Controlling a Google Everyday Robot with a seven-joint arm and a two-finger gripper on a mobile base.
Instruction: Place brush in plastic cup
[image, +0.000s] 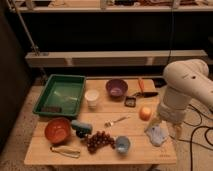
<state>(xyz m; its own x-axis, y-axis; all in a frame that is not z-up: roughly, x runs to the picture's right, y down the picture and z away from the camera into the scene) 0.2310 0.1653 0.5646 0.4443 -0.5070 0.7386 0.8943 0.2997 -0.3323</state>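
Table (137, 116) bears tray (60, 78), brush (137, 98), plastic cup (122, 144), grapes (98, 141); gripper (166, 127) over right edge.

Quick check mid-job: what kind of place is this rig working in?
Probably a robotics lab: small wooden table crowded with props, floor cables, shelving behind. The gripper hangs over the table's right edge.

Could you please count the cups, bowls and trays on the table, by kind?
Cups: 2 (white cup, plastic cup)
Bowls: 2 (purple bowl, orange bowl)
Trays: 1 (green tray)
Total: 5
The gripper hangs at the right edge of the table, beside the blue cloth.
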